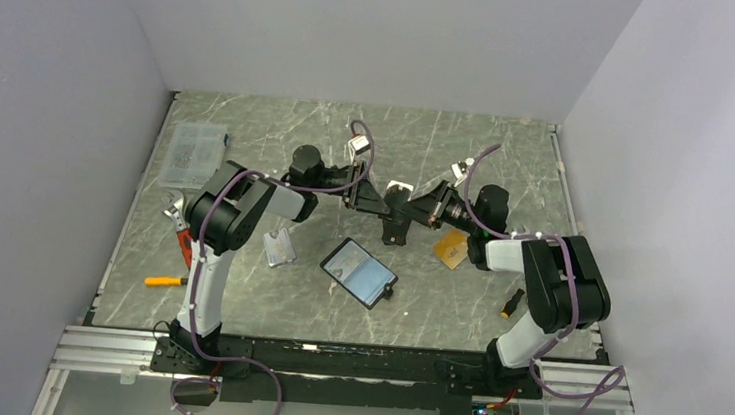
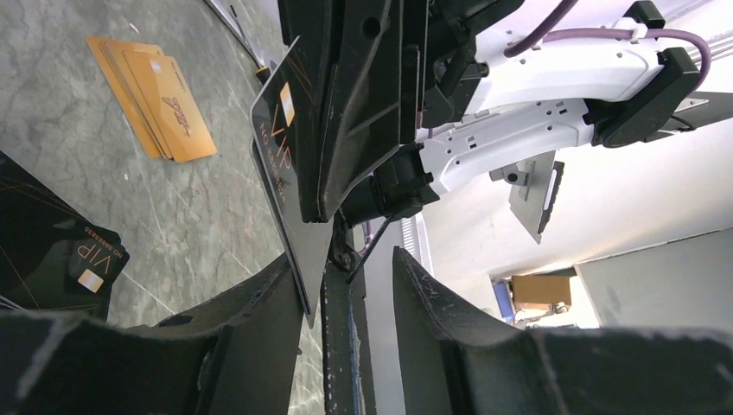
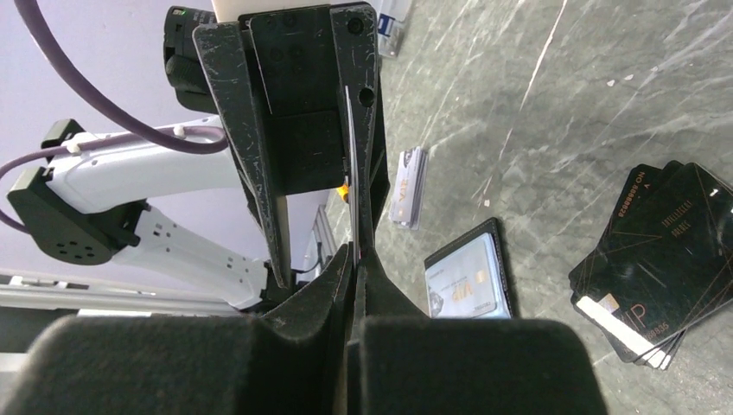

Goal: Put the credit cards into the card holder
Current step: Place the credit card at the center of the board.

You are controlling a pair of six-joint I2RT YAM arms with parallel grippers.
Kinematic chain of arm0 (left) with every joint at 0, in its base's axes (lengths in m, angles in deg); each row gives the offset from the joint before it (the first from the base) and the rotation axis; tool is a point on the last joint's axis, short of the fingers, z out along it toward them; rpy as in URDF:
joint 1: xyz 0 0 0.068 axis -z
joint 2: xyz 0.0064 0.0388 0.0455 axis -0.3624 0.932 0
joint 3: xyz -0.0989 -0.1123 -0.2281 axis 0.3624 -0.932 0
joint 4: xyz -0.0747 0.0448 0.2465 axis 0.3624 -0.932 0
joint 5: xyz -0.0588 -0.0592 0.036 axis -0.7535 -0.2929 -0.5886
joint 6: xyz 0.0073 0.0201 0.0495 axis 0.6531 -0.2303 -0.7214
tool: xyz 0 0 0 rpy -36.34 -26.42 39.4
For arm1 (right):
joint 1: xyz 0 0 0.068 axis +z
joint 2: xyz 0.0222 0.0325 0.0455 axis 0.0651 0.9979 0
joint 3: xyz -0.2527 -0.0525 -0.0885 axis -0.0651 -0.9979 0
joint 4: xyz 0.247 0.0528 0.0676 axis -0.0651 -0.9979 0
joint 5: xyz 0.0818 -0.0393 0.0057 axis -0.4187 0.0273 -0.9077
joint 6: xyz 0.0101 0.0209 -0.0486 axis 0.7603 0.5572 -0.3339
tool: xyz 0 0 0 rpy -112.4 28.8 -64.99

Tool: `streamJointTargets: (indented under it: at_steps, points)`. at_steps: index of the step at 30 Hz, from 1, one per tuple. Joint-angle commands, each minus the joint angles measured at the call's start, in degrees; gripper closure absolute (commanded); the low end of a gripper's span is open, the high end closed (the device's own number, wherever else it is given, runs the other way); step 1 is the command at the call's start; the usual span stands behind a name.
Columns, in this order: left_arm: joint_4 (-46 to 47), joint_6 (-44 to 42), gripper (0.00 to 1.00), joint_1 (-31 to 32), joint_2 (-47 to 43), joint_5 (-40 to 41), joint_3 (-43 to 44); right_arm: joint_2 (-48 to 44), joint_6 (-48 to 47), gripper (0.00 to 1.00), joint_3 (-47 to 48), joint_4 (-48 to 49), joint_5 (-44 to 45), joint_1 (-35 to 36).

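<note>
right gripper (image 3: 354, 259): clenched on one end of a black credit card (image 2: 285, 164), which stands on edge above the table (image 1: 507, 170), long axis running toward the left gripper (image 2: 341, 259). left gripper: fingers apart, the card's other end between them, against one finger. card holder (image 1: 358, 272): lying open between the table's centre and near edge, long axis diagonal, far-left to near-right.

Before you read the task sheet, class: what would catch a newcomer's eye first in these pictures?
At the centre of the top view, the right gripper pinches a thin black VIP card edge-on, with the left gripper open around it. Nearer the bases, the black folding card holder lies open, and a stack of orange-tan cards lies to its right.
</note>
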Motion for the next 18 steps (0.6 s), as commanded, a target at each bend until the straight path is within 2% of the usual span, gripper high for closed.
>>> streamJointTargets:
  at_steps: [1, 7, 12, 18]
  points:
    - [4.34, -1.4, 0.56, 0.89, -2.85, -2.02, -0.99, -2.6, -5.01, 1.0, -0.55, -5.09, 8.55, -0.06]
    - [5.54, -0.64, 0.57, 1.21, -2.72, -2.25, -1.1, -3.96, -4.26, 0.97, -2.15, -4.45, 12.48, -0.08]
    - [6.1, -0.71, 0.74, 1.66, -2.76, -3.21, -0.77, -5.41, -5.41, 0.95, -2.95, -6.39, 15.31, -0.12]
    - [3.91, -2.98, 0.82, 1.87, -3.67, -3.98, -1.24, -5.78, -6.26, 0.92, -2.96, -7.88, 16.29, -0.1]
